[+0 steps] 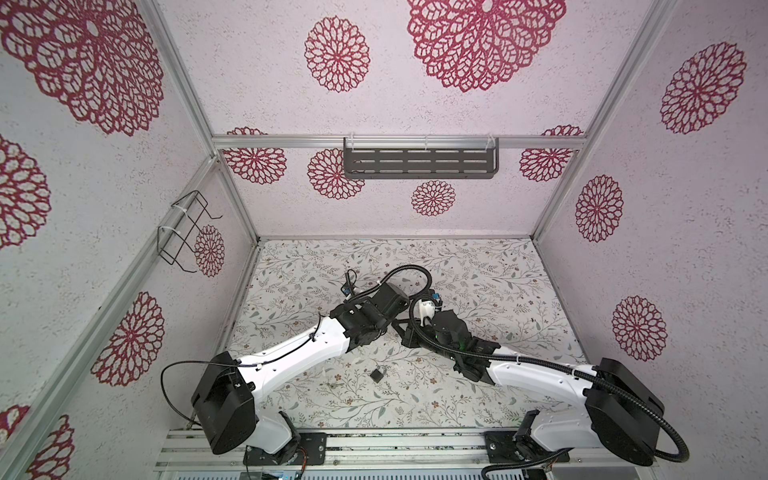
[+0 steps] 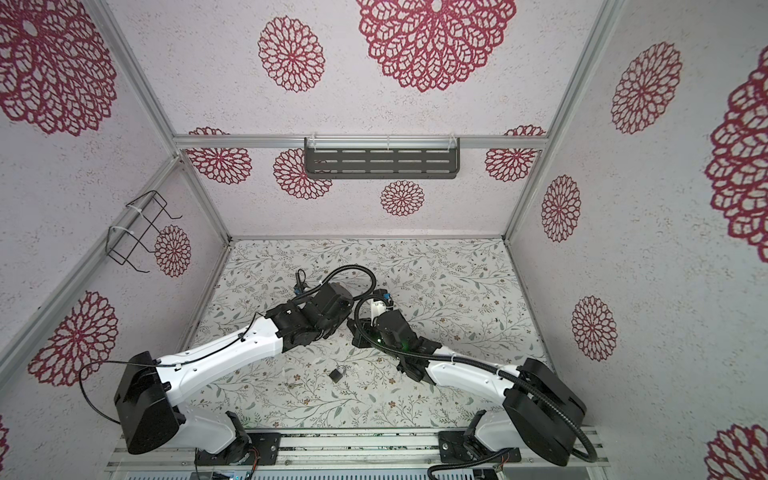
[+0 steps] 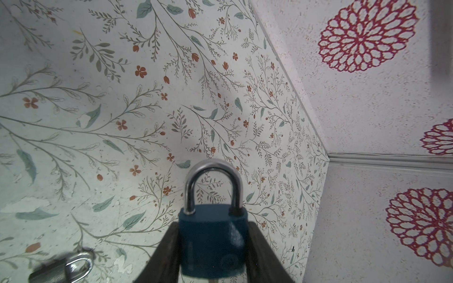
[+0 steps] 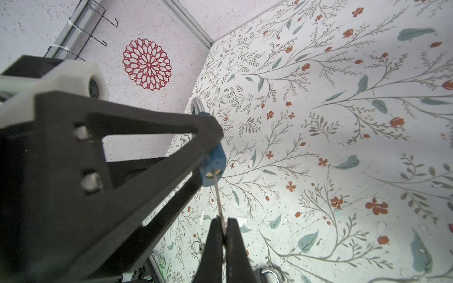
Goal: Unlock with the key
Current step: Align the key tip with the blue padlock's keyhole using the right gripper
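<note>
**Padlock clamped on the left, key in its keyhole from the right**

Blue padlock (image 3: 212,240) is held clear of the table (image 1: 498,270), roughly over its middle. The left gripper (image 3: 213,224) pinches it across the body, one dark finger pressed to each side, so the jaws are closed onto it. Its silver shackle (image 3: 213,181) points away from the gripper, and both legs of the shackle sit down in the body.

The right wrist view shows the same padlock (image 4: 214,161) from its underside, with a finger (image 4: 152,117) of the left gripper lying across it. The key (image 4: 218,196) shows as a thin metal blade. Its tip is inside the keyhole (image 4: 212,174) on the bottom of the padlock. Its other end is nipped by the right gripper (image 4: 223,221), whose fingertips are drawn together on it with hardly a gap. The blade runs straight from gripper to lock.

In both top views the left arm (image 1: 291,361) and the right arm (image 1: 532,370) meet wrist to wrist near the middle of the table. The wrists hide the left gripper, the blue padlock and the key from above.

A second padlock (image 1: 377,374), dark with a silver shackle, lies flat on the table on the near side of where the arms meet. It sits between the two arms and touches neither. It also shows, blurred, in the left wrist view (image 3: 61,268).
</note>
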You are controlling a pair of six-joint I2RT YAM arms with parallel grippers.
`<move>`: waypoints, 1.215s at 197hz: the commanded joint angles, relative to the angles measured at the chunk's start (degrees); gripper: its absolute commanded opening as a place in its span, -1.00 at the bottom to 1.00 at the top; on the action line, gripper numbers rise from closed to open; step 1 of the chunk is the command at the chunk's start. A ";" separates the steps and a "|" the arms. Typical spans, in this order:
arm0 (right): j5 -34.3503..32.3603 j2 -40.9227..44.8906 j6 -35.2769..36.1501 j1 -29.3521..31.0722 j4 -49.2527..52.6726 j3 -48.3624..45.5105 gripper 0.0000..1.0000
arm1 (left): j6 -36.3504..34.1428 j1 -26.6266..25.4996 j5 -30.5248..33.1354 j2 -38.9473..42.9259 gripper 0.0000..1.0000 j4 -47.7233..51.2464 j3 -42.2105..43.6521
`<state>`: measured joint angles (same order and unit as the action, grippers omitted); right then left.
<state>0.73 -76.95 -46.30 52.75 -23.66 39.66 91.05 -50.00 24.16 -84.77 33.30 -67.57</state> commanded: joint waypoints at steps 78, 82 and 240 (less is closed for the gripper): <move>12.13 -1.64 2.25 -2.78 -13.11 5.16 -1.00 | -2.65 -1.76 -6.48 0.45 -0.99 -1.79 0.46; 13.36 -1.94 0.68 -3.15 -13.96 5.17 -1.00 | -2.90 -1.77 -6.14 0.36 -0.99 -1.14 0.29; 9.24 0.18 4.61 -2.84 -4.64 6.35 -0.78 | -6.05 -1.14 -2.40 1.26 -0.97 2.30 -1.66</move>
<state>9.74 -79.53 -45.08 49.32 -20.18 44.27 86.98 -50.39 23.40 -84.38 33.82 -67.57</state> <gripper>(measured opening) 0.055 0.403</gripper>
